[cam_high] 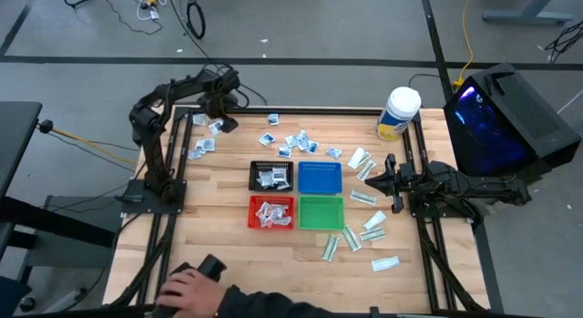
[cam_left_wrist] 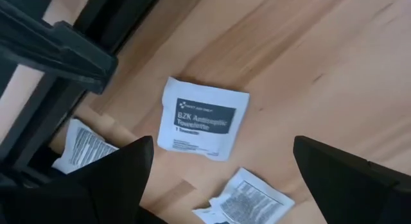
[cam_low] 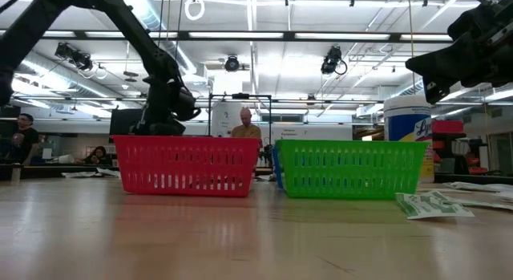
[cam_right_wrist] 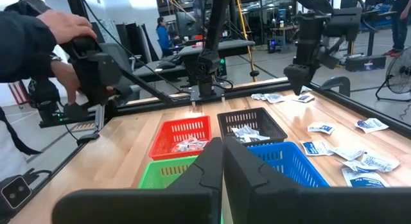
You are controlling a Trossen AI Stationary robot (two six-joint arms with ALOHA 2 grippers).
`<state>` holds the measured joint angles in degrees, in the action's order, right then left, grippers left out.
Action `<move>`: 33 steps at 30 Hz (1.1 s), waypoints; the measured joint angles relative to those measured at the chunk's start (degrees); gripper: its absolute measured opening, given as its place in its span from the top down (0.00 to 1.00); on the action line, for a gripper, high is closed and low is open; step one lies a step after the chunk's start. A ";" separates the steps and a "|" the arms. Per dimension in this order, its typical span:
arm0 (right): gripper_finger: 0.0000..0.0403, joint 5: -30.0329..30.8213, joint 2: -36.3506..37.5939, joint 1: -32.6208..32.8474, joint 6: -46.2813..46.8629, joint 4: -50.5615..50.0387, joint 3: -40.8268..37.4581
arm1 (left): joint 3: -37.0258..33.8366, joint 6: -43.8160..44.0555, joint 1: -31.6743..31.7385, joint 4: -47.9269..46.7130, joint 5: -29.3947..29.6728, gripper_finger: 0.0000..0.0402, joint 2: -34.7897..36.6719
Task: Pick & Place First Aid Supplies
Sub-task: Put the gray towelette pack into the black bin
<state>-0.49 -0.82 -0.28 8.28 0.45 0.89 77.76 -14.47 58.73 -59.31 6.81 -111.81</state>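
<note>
Small white first aid packets lie flat on the wooden table. Squarish ones with bluish print are scattered at the far left point(cam_high: 206, 147) and far middle point(cam_high: 296, 141); longer white-and-green ones point(cam_high: 363, 198) lie at the right. My left gripper point(cam_high: 217, 110) hangs open, pointing down, above the far-left group. In the left wrist view its fingers point(cam_left_wrist: 221, 179) stand wide apart above a squarish towelette packet point(cam_left_wrist: 202, 126), touching nothing. My right gripper point(cam_right_wrist: 223, 165) rests shut and level at the table's right side point(cam_high: 378, 181).
Four mesh trays stand mid-table: black point(cam_high: 271, 175) and red point(cam_high: 271, 211), both with packets in them, blue point(cam_high: 320, 177) and green point(cam_high: 321, 211). A white jar point(cam_high: 398, 113) stands far right. A person's hand point(cam_high: 191, 286) holds a black device at the near edge.
</note>
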 joint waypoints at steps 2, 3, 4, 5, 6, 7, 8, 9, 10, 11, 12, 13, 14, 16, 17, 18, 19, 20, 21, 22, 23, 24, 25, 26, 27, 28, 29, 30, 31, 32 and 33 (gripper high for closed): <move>0.96 0.02 0.00 -0.01 -0.01 0.00 0.02 | 0.04 -1.00 0.06 0.12 0.18 0.05 -1.07; 0.96 0.02 0.00 -0.01 0.01 0.00 0.02 | 0.04 -1.48 0.05 0.25 0.67 0.05 -1.56; 0.96 0.02 0.00 -0.01 -0.01 0.00 0.00 | 0.04 -2.26 0.01 0.37 1.38 0.05 -2.08; 0.96 0.01 0.00 -0.01 0.00 0.00 0.02 | 0.04 -2.67 0.01 0.41 2.14 0.05 -2.47; 0.96 0.02 0.00 0.00 0.01 0.00 0.02 | 0.04 -2.93 0.00 0.45 2.77 0.05 -2.84; 0.96 0.02 0.00 -0.01 -0.01 -0.01 0.01 | 0.04 -3.08 -0.01 0.60 3.10 0.05 -3.23; 0.96 0.02 0.00 -0.01 0.01 0.00 0.00 | 0.04 -3.32 -0.01 0.72 3.29 0.05 -3.54; 0.96 0.02 0.00 -0.01 -0.01 0.00 0.00 | 0.04 -3.38 -0.01 0.77 3.35 0.05 -3.79; 0.96 0.02 0.00 -0.01 0.00 0.00 0.00 | 0.04 -3.46 -0.01 0.77 3.46 0.05 -3.99; 0.96 0.02 -0.02 -0.01 0.01 0.00 0.02 | 0.04 -3.95 -0.01 0.86 3.51 0.05 -4.11; 0.96 0.02 -0.02 -0.01 0.01 0.00 0.02 | 0.04 -4.44 -0.01 0.92 3.50 0.05 -4.31; 0.96 0.02 0.00 0.01 0.01 0.00 0.01 | 0.04 -4.84 -0.01 0.96 3.57 0.05 -4.49; 0.96 0.02 0.00 0.01 0.01 0.00 0.00 | 0.04 -5.39 0.10 0.98 3.63 0.05 -4.59; 0.96 0.02 0.00 0.00 0.00 0.00 0.01 | 0.04 -6.20 0.34 1.33 3.67 0.05 -4.76; 0.96 0.02 0.00 0.00 -0.01 0.00 0.01 | 0.04 -6.91 0.40 1.71 3.67 0.05 -4.90; 0.96 0.02 0.00 0.00 -0.01 0.00 0.01 | 0.04 -7.37 0.59 1.92 3.64 0.05 -5.11; 0.96 0.02 0.00 0.01 0.01 0.00 0.00 | 0.04 -7.64 0.71 2.07 3.50 0.05 -5.21; 0.96 0.02 0.00 0.01 -0.01 0.00 0.02 | 0.06 -7.69 0.85 2.12 3.41 0.05 -5.33; 0.96 0.02 -0.02 -0.01 -0.01 0.00 0.00 | 0.15 -7.80 0.91 2.12 3.30 0.05 -5.53; 0.96 0.02 0.00 0.01 -0.01 0.00 0.02 | 0.20 -7.88 0.91 2.12 3.30 0.05 -5.70; 0.96 0.02 0.00 0.00 0.00 0.00 0.01 | 0.24 -7.94 0.89 2.10 3.28 0.05 -5.86; 0.96 0.01 0.00 -0.01 0.00 0.00 0.00 | 0.26 -8.03 0.89 2.08 3.28 0.05 -5.96; 0.96 0.01 0.00 0.00 0.01 0.00 0.00 | 0.28 -8.05 0.89 2.05 3.25 0.05 -6.01; 0.96 0.02 0.00 -0.01 0.01 0.00 0.00 | 0.28 -8.05 0.89 2.06 3.07 0.05 -6.03; 0.96 0.02 0.00 0.01 -0.01 0.00 0.02 | 0.27 -8.15 0.91 2.08 2.95 0.06 -6.06; 0.96 0.02 0.00 -0.01 0.01 0.00 0.00 | 0.26 -8.55 0.91 2.12 2.76 0.07 -6.07; 0.96 0.00 0.00 -0.01 0.01 0.00 0.02 | 0.24 -8.90 0.91 2.10 2.51 0.08 -6.08; 0.96 0.02 0.00 0.01 -0.01 0.00 0.01 | 0.24 -9.10 0.91 2.02 2.28 0.10 -6.11; 0.96 0.02 0.00 -0.01 0.00 0.00 0.00 | 0.23 -9.17 0.91 1.95 2.06 0.12 -6.12; 0.96 0.02 0.00 -0.01 0.00 0.00 0.00 | 0.22 -9.15 0.91 1.94 1.93 0.15 -6.15; 0.96 0.02 -0.01 0.01 0.01 0.00 0.00 | 0.19 -9.17 0.91 1.90 1.78 0.17 -6.17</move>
<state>-0.47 -0.83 -0.27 8.29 0.45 0.89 77.95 -23.64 59.63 -57.41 8.59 -117.97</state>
